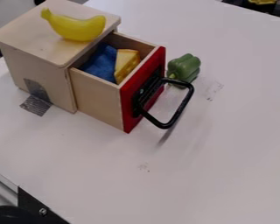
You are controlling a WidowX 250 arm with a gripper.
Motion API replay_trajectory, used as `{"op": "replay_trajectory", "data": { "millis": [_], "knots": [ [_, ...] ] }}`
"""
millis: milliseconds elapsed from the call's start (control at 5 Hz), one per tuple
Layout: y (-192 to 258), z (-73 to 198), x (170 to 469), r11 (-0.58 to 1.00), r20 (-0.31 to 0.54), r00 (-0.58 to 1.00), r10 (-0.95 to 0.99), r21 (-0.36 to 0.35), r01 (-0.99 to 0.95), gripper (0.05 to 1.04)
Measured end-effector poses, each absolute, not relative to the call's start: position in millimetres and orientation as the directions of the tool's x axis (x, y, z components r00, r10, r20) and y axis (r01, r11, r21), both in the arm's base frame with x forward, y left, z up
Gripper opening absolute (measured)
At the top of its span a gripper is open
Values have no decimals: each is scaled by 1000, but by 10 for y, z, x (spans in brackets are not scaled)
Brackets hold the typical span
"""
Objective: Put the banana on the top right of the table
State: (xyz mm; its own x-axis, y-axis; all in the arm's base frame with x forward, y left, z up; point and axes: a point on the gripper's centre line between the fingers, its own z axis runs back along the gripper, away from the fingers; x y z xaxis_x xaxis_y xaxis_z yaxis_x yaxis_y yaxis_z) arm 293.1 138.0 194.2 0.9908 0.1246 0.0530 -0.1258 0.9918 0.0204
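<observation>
Looking at the banana (75, 28) first: it's lying on top of the box (38, 43), up around 11 o'clock, belly toward 6 and stem end at its 10. It has to end up on the table (239, 41) out between 1 and 2 o'clock, so that part's still to do. As for the gripper, I honestly can't tell if it's open, closed or gripping anything.

Handling-wise, I'd guess hollow plastic: light, fairly stiff, not fragile. That shiny skin could be slippery though, and the curve might make it roll or twist if you catch it near a tip. I'd come straight down and pinch across the fat middle, one side at 12, the other at 6, then lift straight up. Its blunt end sits near the box's edge, so a nudge toward 4 o'clock could dump it in the open drawer (98, 97) with the cheese (126, 64) and blue cloth (100, 65). On the way over, I'd keep it high above the red front (128, 111) and the pepper (183, 69), roughly 1 o'clock.

Labels? No brand or writing I can read, just some dark smudges (213, 90) on the table, around 2.
</observation>
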Motion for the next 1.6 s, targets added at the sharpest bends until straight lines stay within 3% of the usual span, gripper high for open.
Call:
{"op": "replay_trajectory", "data": {
  "millis": [200,600,1200,1600],
  "knots": [
    [1380,1818,2924,992,14,992,127,6,-127,997],
    [1568,1680,2943,996,40,996,83,-49,-81,997],
    [1601,1295,2955,978,121,973,-195,-52,202,997],
    [1475,1253,2853,944,128,937,-325,-22,331,998]
  ]
}}
